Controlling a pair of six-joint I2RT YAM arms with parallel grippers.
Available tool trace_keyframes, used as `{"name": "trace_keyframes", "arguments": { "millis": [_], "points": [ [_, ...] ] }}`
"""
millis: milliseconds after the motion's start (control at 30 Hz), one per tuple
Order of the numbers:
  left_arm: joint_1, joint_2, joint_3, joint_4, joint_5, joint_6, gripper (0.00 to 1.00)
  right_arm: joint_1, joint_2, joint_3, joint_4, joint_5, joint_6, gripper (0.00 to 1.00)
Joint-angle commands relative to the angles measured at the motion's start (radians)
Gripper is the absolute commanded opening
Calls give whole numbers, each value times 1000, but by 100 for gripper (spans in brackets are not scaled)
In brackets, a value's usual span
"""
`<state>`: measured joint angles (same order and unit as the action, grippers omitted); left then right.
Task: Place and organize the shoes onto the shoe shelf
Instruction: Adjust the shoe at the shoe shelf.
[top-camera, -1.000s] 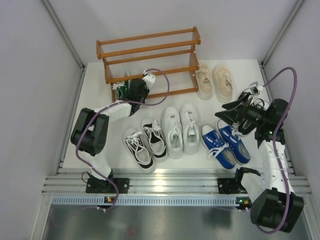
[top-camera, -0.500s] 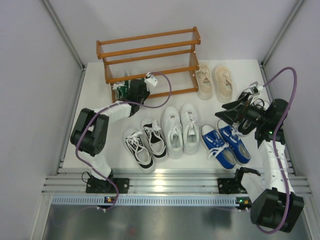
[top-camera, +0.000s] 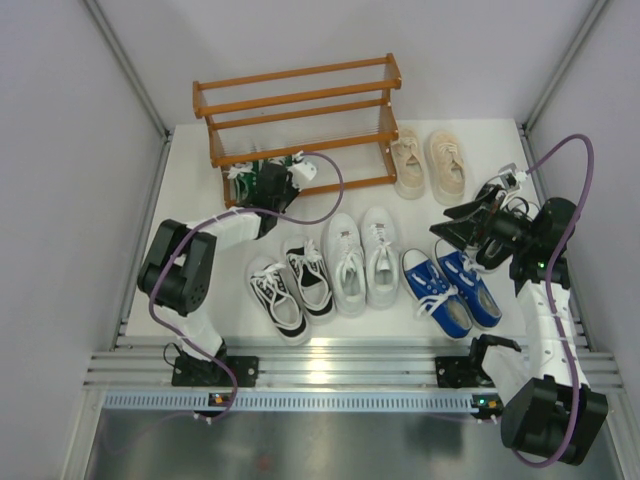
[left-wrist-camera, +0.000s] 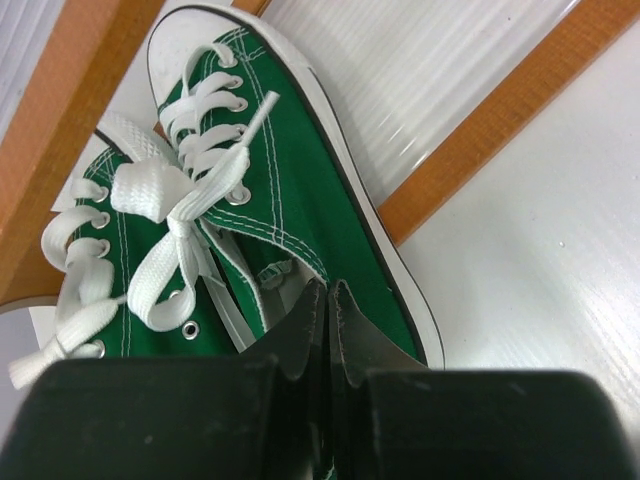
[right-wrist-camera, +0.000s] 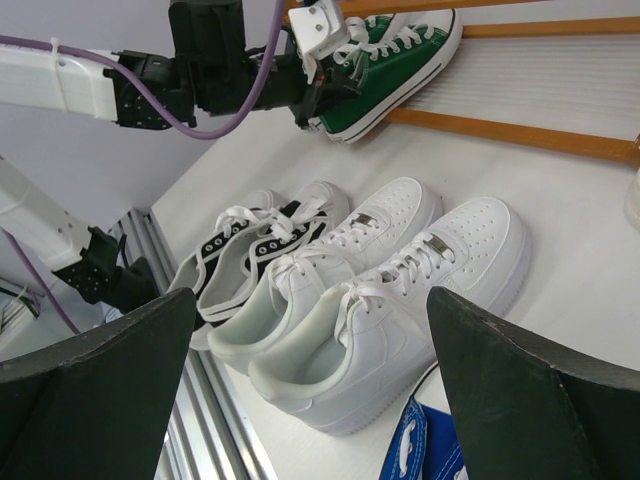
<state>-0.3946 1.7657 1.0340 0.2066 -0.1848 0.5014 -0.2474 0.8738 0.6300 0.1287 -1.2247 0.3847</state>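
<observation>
The orange-brown shoe shelf (top-camera: 300, 110) stands at the back. My left gripper (top-camera: 264, 178) is at its bottom-left corner, shut on the collar of a green shoe (left-wrist-camera: 300, 190). In the left wrist view my left gripper (left-wrist-camera: 328, 290) pinches that collar, and the second green shoe (left-wrist-camera: 105, 270) lies beside it. The held shoe's toe rests across the low rail (left-wrist-camera: 480, 130). The green pair (right-wrist-camera: 390, 55) also shows in the right wrist view. My right gripper (top-camera: 455, 232) is wide open and empty above the blue pair (top-camera: 452, 290). The black canvas pair is on the table.
On the white table (top-camera: 560, 160) the black-and-white pair (top-camera: 290, 285) and the white pair (top-camera: 360, 260) lie in a row with the blue pair. The beige pair (top-camera: 430, 162) sits right of the shelf. Grey walls close both sides.
My left wrist has turned and shifted slightly at the shelf's lower left, nudging the green shoe along with it. The right arm has not moved.
</observation>
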Motion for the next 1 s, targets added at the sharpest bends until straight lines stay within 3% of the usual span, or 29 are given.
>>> {"name": "trace_keyframes", "arguments": {
  "millis": [0,467,967],
  "points": [
    [5,-54,-35,73,2,29,0,-21,7,40,38,-12,-30,99],
    [10,21,70,40,-94,-86,0,-21,17,40,37,-10,-33,99],
    [25,72,129,34,-101,-429,1,-23,27,40,26,-7,-46,99]
  ]
}}
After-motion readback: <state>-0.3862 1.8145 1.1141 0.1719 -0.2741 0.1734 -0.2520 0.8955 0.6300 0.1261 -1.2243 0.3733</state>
